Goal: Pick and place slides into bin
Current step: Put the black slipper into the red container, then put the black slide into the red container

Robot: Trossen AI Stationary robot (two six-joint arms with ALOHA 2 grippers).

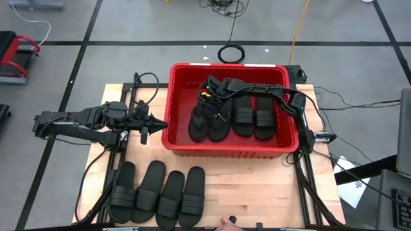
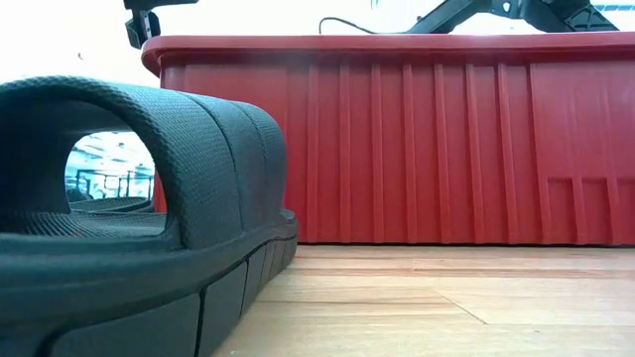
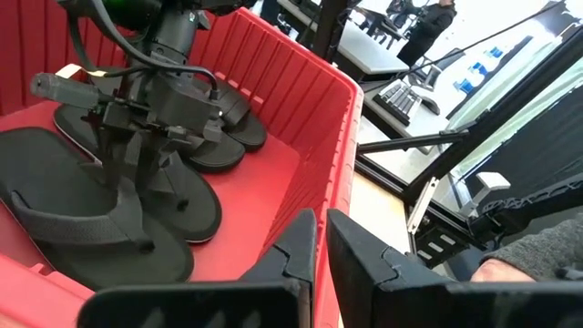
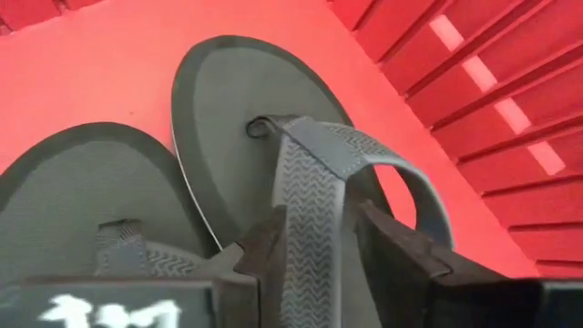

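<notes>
Releasing well means spreading the right pincer [image 4: 319, 241] fully off the flip-flop's [image 4: 273, 118] strap before lifting from the bin [image 1: 176, 144]; its fingers are parting now, while the left pincer [image 1: 156, 126] is waiting pressed together.

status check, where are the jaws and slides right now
Right gripper in the bin, jaws open astride a flip-flop strap. Left gripper shut, waiting beside bin. Four slides left on table. Nothing blocking.

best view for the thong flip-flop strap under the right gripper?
Right wrist view: the flip-flop strap runs between the right gripper fingers. High and left wrist views show that flip-flop small or partly blocked; low view, only a black slide and the red bin.
</notes>
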